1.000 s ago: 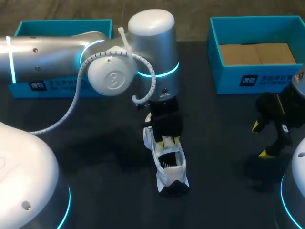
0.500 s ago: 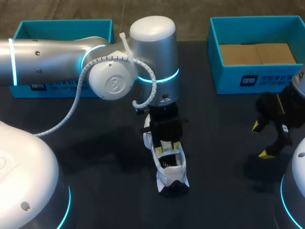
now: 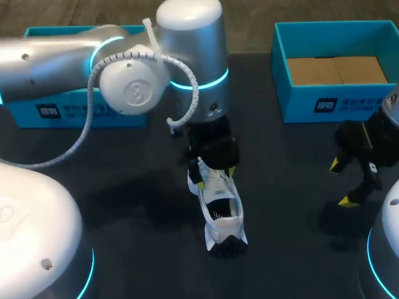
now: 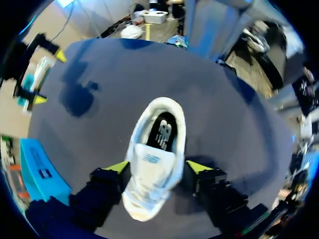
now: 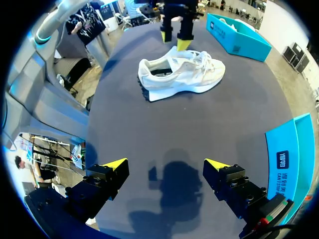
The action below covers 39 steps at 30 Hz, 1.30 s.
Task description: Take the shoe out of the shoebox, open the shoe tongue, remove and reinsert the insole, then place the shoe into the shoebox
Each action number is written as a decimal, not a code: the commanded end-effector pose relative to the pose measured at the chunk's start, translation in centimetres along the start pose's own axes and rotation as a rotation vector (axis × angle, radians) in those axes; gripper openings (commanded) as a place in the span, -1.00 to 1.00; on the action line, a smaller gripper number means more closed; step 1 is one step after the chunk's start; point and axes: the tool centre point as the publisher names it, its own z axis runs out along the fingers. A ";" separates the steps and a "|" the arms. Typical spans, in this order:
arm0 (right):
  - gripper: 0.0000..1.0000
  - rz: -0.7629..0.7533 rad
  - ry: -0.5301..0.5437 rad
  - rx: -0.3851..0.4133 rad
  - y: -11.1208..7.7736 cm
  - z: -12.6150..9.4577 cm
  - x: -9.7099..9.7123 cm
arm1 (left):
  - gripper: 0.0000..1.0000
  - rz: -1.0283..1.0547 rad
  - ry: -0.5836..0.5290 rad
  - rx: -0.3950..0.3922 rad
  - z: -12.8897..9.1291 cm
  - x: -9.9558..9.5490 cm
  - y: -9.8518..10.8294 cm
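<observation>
A white shoe (image 3: 221, 208) with a black sole stands upright on the dark table, mid-table. In the left wrist view the shoe (image 4: 154, 149) shows its dark insole (image 4: 162, 132) lying inside the opening. My left gripper (image 4: 157, 167) hangs just over the shoe's laced forepart, open, one yellow tip on each side of it. From the right wrist view the shoe (image 5: 182, 74) lies ahead with the left gripper (image 5: 177, 40) above its tongue. My right gripper (image 3: 341, 184) stands open at the table's right, holding nothing.
A teal shoebox (image 3: 336, 93) lined with brown cardboard stands at the back right, close behind my right gripper. A second teal box (image 3: 81, 112) sits at the back left, mostly hidden by my left arm. The dark table (image 3: 143, 205) spreads around the shoe.
My left gripper's fingers have spread apart and it has lifted back off the shoe's opening toward the far side. The shoe and my right arm have stayed put.
</observation>
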 end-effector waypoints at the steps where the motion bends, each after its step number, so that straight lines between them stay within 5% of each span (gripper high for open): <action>1: 1.00 0.000 -0.003 0.001 0.0 0.1 0.1 | 1.00 -0.006 0.039 -0.074 -1.5 0.8 -0.9; 15: 1.00 0.000 -0.003 0.001 0.0 0.1 0.1 | 1.00 -0.006 0.039 -0.074 -1.5 0.8 -0.9; 21: 1.00 0.000 -0.003 0.001 0.0 0.1 0.1 | 1.00 -0.248 0.060 -0.072 -2.0 2.1 -3.2; 32: 1.00 0.000 -0.003 0.001 0.0 0.1 0.1 | 1.00 -0.828 0.139 0.115 -1.4 3.7 -6.2; 33: 1.00 0.000 -0.003 0.001 0.0 0.1 0.1 | 1.00 -1.019 0.101 -0.006 -1.0 3.3 -6.5; 39: 1.00 0.000 -0.003 0.001 0.0 0.1 0.1 | 1.00 -1.019 0.101 -0.006 -1.0 3.3 -6.5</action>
